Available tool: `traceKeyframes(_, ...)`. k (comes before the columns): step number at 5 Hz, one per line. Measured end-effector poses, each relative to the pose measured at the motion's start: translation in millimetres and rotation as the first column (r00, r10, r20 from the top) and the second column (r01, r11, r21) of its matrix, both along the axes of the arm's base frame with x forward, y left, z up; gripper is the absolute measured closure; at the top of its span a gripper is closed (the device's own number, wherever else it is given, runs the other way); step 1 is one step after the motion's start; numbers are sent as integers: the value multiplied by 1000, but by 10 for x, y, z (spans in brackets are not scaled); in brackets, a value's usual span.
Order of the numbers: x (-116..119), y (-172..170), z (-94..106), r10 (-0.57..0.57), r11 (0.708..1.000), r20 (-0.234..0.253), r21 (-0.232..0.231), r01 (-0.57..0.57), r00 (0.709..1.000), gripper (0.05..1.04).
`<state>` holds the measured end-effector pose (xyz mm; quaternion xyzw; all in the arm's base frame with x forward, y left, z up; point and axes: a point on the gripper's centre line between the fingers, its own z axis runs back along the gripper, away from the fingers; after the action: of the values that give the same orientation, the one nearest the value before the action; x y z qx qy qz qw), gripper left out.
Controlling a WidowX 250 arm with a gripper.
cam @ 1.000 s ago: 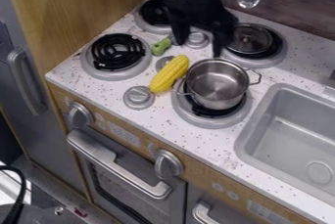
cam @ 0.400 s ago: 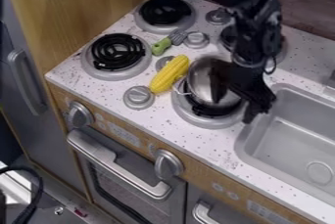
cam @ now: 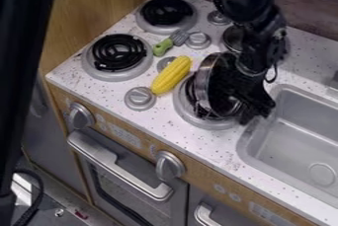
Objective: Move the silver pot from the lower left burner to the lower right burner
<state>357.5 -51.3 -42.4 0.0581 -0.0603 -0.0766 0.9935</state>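
Camera view: got silver pot (cam: 204, 83) steeply tilted over lower right burner (cam: 192, 117).
Also see black gripper (cam: 240, 107) down at pot's right side, overlapping it; can't tell if clenched or released. Have yellow corn (cam: 170, 74) just left of pot, green-handled utensil (cam: 162, 47) farther back, lower left burner (cam: 109, 75) beyond corn, sink (cam: 297, 136) at right.

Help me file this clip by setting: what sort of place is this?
Most likely a toy kitchen used for robot work: a countertop with coil burners stands beside a grey sink, an oven handle shows below, and a black robot arm hangs over it.
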Motion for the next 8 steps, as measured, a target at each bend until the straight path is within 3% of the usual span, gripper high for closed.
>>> traceKeyframes(1, 21, 24, 28, 10, 1000, 14, -6, -10, 1000, 669)
traceKeyframes(2, 67, 31, 132, 22, 1000, 46, -19, -21, 999, 857)
traceKeyframes(3, 115, 85, 224, 31, 999, 72, -16, -30, 997, 966)
traceKeyframes(5, 194, 182, 466, 66, 998, 126, -26, -63, 990, 988)
traceKeyframes(6, 225, 312, 501, 83, 997, 120, -17, -81, 989, 988)
traceKeyframes(7, 342, 535, 802, 130, 991, 181, -11, -130, 975, 988)
traceKeyframes(8, 448, 719, 974, 167, 986, 208, -35, -163, 964, 973)
